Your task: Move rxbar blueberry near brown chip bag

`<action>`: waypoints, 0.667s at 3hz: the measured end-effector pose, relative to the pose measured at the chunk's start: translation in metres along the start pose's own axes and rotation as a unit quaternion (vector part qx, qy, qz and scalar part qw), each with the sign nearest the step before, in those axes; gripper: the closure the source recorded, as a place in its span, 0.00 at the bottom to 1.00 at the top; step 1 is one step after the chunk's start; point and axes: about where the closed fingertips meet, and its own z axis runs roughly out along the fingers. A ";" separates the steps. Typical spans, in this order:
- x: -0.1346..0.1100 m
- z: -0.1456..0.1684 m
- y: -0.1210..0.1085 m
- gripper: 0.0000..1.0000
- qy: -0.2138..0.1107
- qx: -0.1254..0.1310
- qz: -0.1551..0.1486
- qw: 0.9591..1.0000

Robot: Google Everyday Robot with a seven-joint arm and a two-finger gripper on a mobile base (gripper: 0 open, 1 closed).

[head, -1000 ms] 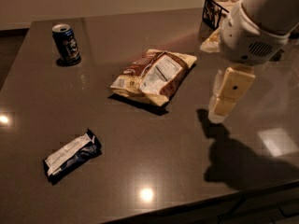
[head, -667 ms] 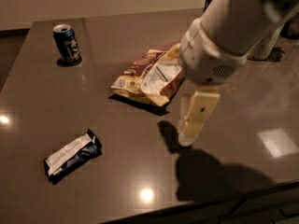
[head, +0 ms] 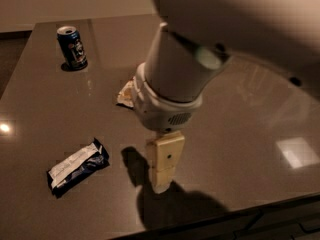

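The rxbar blueberry [head: 78, 166] is a small dark bar with a white panel, lying flat at the front left of the dark table [head: 40, 99]. The brown chip bag [head: 126, 92] is almost wholly hidden behind my arm; only its left corner shows mid-table. My gripper [head: 161, 183] hangs from the big white wrist, pointing down above the table, to the right of the bar and in front of the bag. It holds nothing that I can see.
A dark blue drink can [head: 72, 47] stands upright at the back left. The table's front edge [head: 225, 219] runs close below the gripper. My arm fills the upper right of the view and hides the table's back right.
My arm has swept left and toward the front across the table, from right of the chip bag to in front of it, and now covers most of the bag. The bar and can have not moved.
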 end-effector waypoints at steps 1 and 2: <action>-0.028 0.046 -0.001 0.00 0.024 -0.040 -0.035 0.998; -0.039 0.077 -0.012 0.00 0.036 -0.075 -0.043 0.996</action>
